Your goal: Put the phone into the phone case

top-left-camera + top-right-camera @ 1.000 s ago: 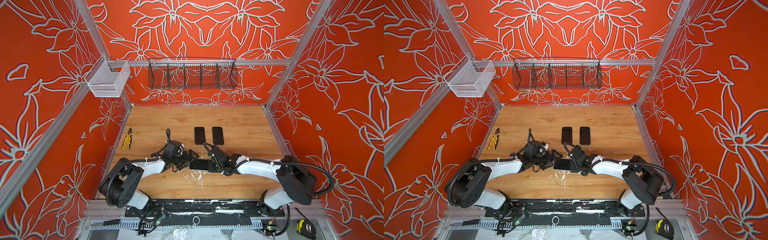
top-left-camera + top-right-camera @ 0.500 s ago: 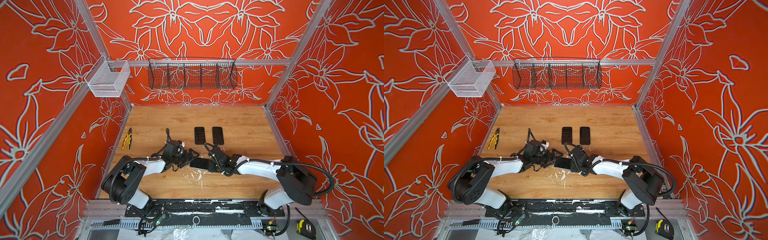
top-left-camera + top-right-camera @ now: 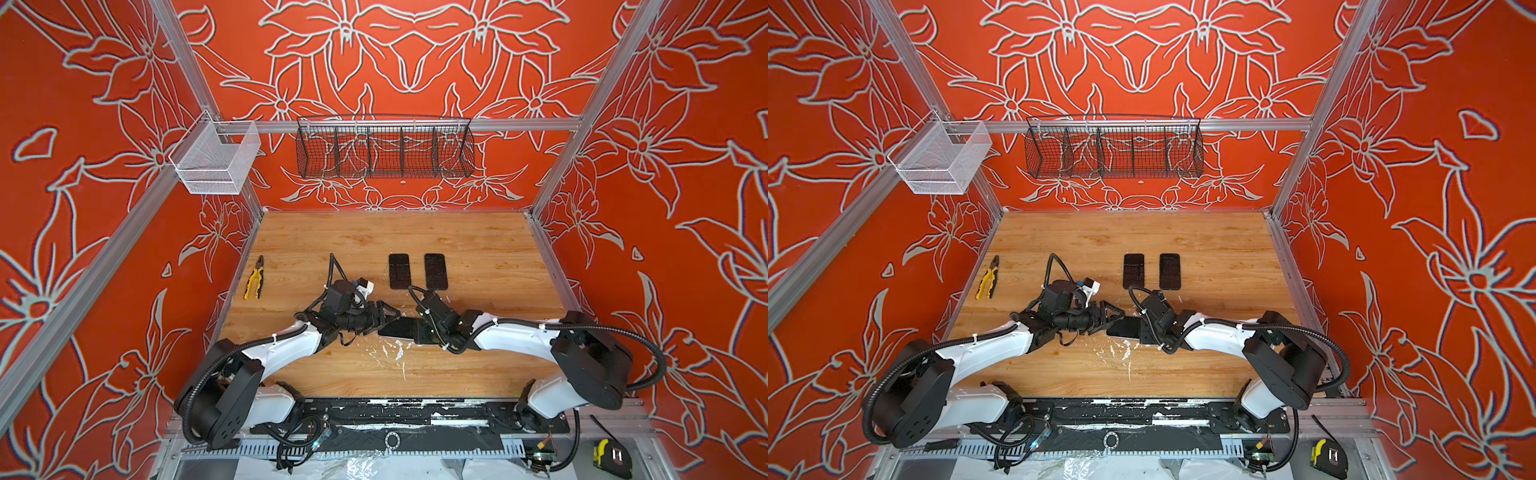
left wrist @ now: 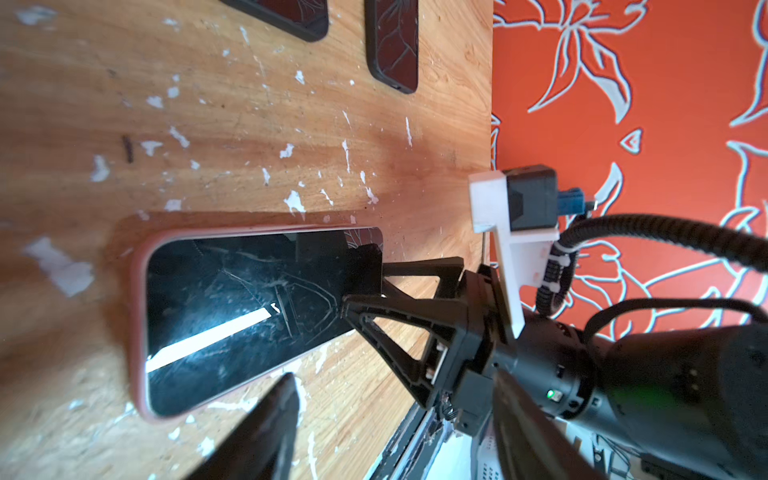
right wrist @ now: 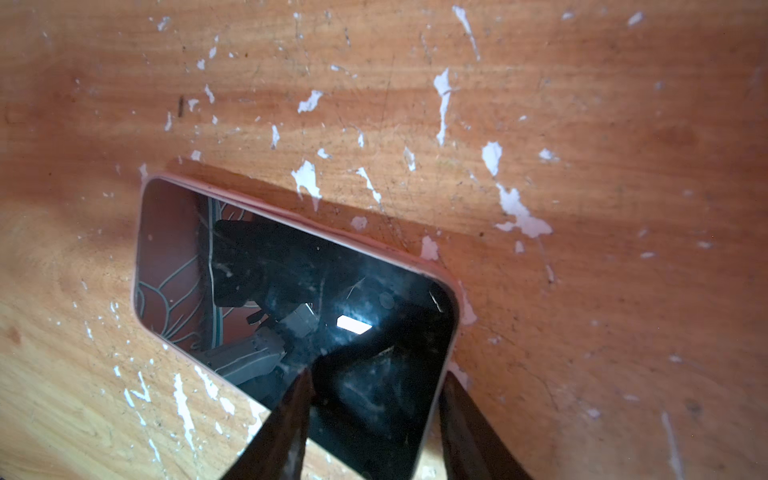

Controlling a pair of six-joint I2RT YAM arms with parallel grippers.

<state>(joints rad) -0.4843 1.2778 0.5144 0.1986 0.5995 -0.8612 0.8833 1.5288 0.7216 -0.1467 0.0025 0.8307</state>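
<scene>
Closing in, my left claw (image 3: 386,322) has slid up to the free end of the black glass-fronted phone (image 5: 332,291), jaws spread, empty. My right claw (image 5: 376,374) pinches the other end across its width. Phone sits mid-frame inside the pink rubbery phone case (image 4: 137,324) on the wooden surface (image 3: 478,249); pressing home looks next. Two dark handsets (image 3: 400,271) above, yellow-handled pliers (image 3: 254,282) far left: nothing blocks me.

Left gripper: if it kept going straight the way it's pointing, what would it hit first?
Most likely the near end of the phone, which sits in its pink case right ahead of the left gripper. It might pass just over it; height is hard to judge.
</scene>
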